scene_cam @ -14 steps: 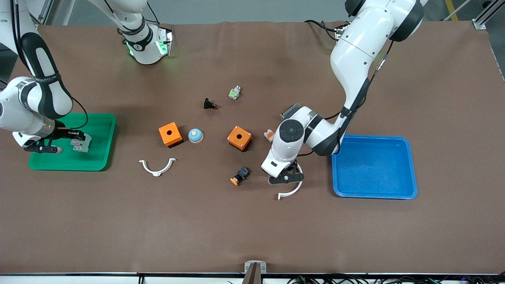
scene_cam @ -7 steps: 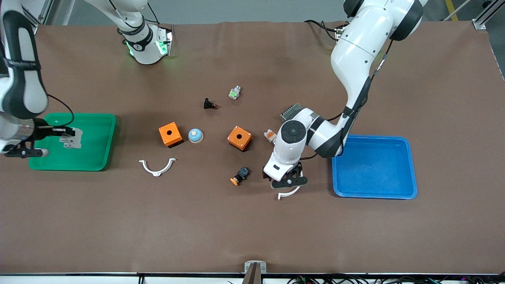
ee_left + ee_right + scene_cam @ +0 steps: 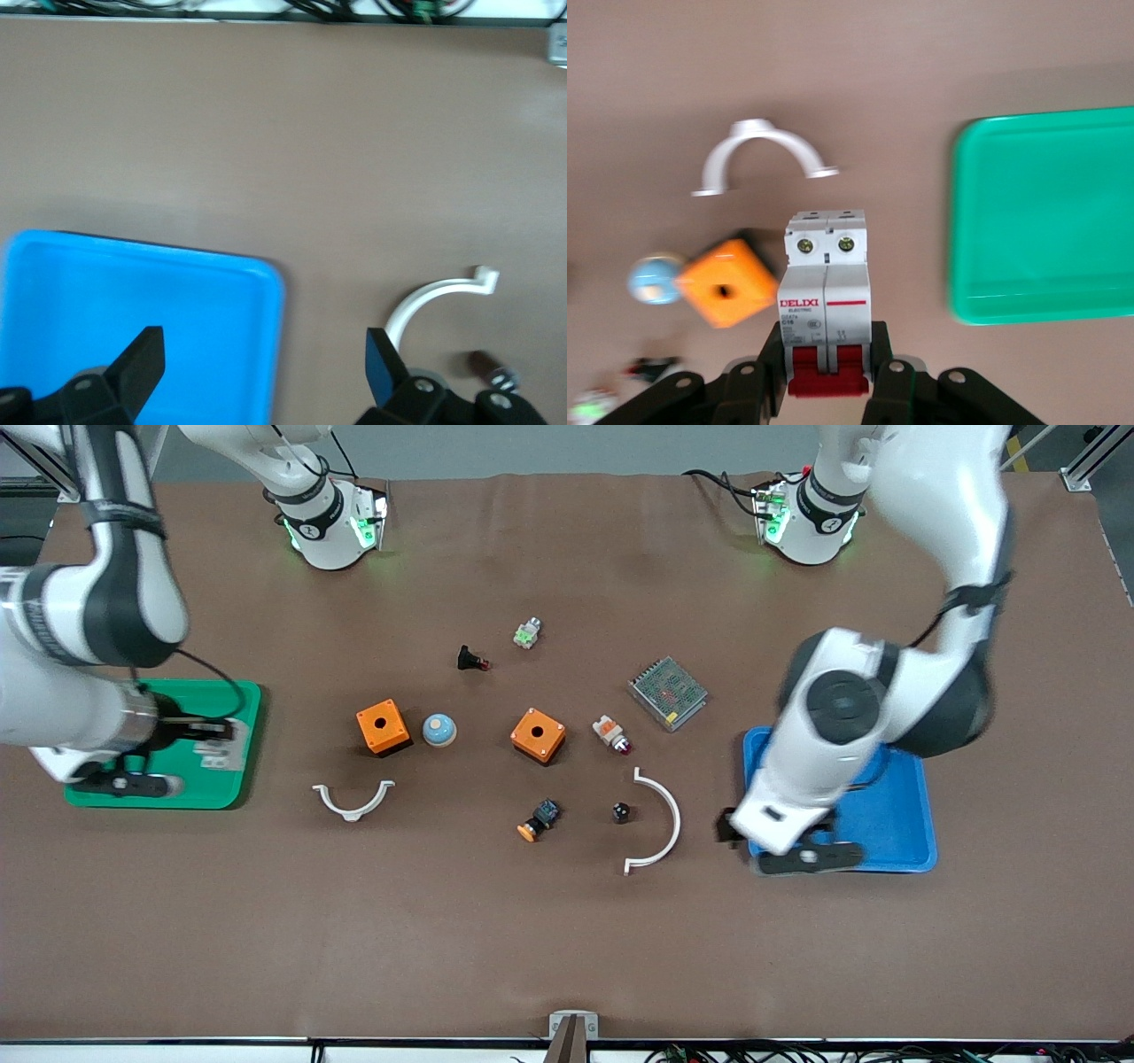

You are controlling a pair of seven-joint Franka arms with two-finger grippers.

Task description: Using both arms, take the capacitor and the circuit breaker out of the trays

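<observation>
The breaker (image 3: 826,283), a light-grey block with red levers, is clamped between my right gripper's (image 3: 827,354) fingers. In the front view the right gripper (image 3: 205,744) holds the breaker (image 3: 218,751) over the green tray's (image 3: 133,797) edge nearest the orange boxes. The capacitor (image 3: 621,811), a tiny black cylinder, lies on the table beside a white curved clamp (image 3: 663,824); it also shows in the left wrist view (image 3: 493,372). My left gripper (image 3: 780,847) is open and empty over the blue tray's (image 3: 895,815) corner, its fingers wide apart in the left wrist view (image 3: 261,354).
Two orange boxes (image 3: 383,726) (image 3: 538,735), a blue dome (image 3: 438,730), a black-blue switch with orange cap (image 3: 539,819), a white-orange indicator (image 3: 611,733), a black push-button (image 3: 471,660), a mesh-topped module (image 3: 668,692) and a second white clamp (image 3: 353,801) lie mid-table.
My left gripper rose from beside the white clamp and moved over the blue tray's corner, empty; the capacitor stays on the table. My right gripper shifted the breaker toward the tray's inner edge.
</observation>
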